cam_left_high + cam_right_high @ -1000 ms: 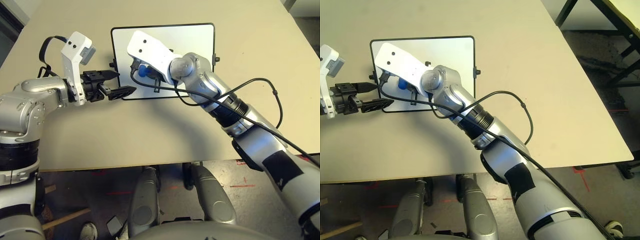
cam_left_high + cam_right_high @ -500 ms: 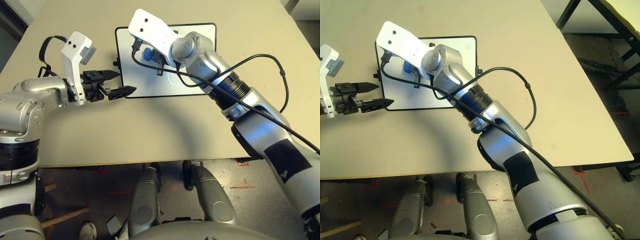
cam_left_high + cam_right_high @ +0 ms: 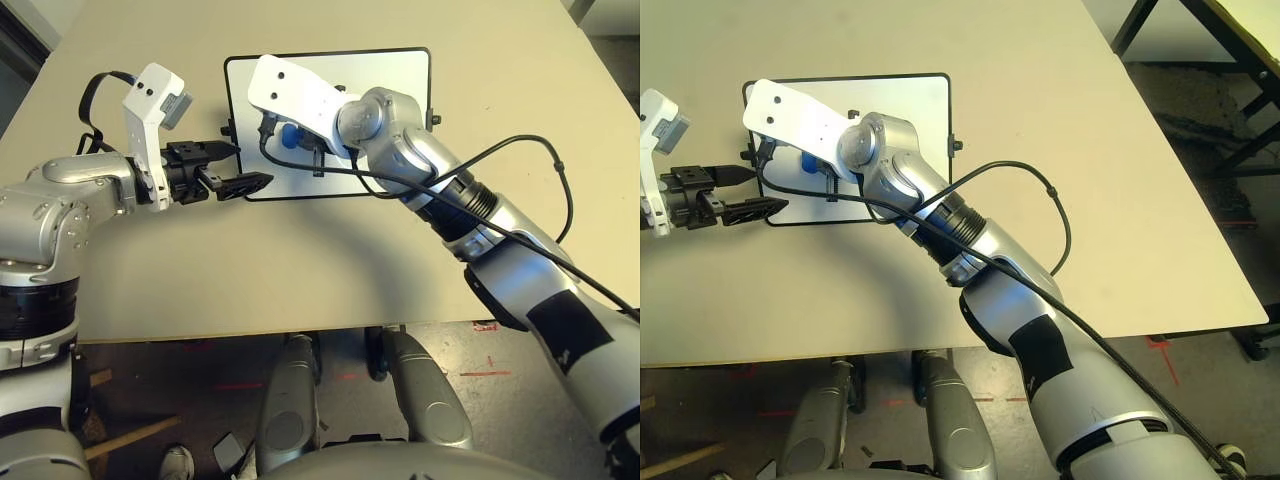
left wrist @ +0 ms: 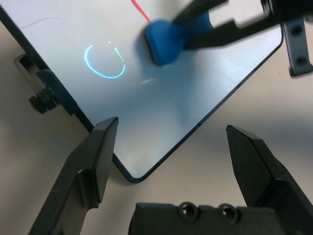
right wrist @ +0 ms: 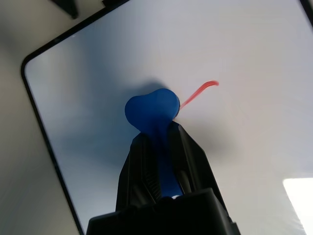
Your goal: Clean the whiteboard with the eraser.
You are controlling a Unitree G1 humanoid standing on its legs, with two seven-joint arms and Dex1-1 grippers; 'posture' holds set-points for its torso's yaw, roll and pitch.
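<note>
Eraser (image 5: 151, 110) and whiteboard (image 3: 390, 72) meet over the board's left half, the blue block clenched between the two fingers of the right gripper (image 5: 157, 131). Whether its whole underside bears on the surface, I cannot tell. A red stroke (image 5: 199, 93) runs out from beside the block towards the board's middle, so wiping looks unfinished. If the pass goes alongside that stroke instead of across it, part of the ink will probably remain; too light a press could merely smear it.

The left gripper (image 3: 254, 166) has its fingers spread and empty at the board's near left corner. It does not grip the frame, so a hard sideways push may slide or turn the whole board. A wipe carried too far left could also knock the right gripper against those fingers. Pressing off-centre might twist the block in its narrow grasp and bring a hard fingertip down on the board. The black cable (image 3: 1070, 225), looping out beyond the board's near right corner, could snag during a wide sweep.
</note>
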